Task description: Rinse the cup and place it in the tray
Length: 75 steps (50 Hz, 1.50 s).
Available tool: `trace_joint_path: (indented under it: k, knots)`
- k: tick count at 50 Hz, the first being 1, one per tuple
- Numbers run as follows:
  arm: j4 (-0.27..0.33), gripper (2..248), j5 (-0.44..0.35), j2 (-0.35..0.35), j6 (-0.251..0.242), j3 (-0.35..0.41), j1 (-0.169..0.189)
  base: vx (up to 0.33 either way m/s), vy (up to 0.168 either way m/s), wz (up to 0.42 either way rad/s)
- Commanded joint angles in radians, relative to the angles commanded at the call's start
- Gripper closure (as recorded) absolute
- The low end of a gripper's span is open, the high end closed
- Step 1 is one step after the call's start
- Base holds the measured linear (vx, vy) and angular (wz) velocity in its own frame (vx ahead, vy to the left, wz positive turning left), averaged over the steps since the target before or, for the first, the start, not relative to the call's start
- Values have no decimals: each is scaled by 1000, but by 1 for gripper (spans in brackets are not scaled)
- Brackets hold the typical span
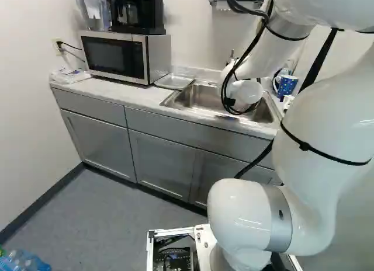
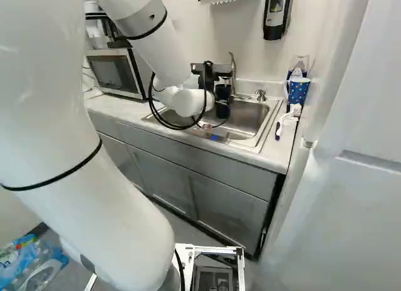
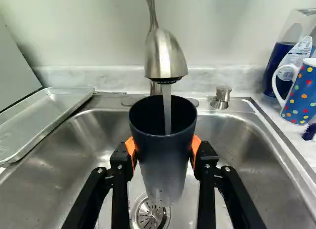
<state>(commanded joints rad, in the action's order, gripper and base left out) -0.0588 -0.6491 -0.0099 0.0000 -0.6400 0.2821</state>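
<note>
"What's the gripper (image 2: 220, 98) doing?"

"It's squeezing the dark cup (image 3: 163, 162)! An orange pad (image 3: 196, 146) touches each side."

"Where's the cup?"

"Up above the drain (image 3: 149, 215) in the sink (image 3: 252, 155). Water (image 3: 167, 113) falls into it from the tap (image 3: 165, 54)."

"And the tray (image 3: 42, 118)?"

"Beside the sink, near the microwave (image 1: 114, 56)."

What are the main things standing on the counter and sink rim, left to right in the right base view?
microwave → faucet → pump dispenser → polka-dot mug
</note>
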Motion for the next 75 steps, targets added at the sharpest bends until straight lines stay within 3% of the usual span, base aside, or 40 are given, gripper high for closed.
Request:
trace_joint_path:
  k: [75]
  knots:
    - [0,126,0,0,0,0,0,0,0,0]
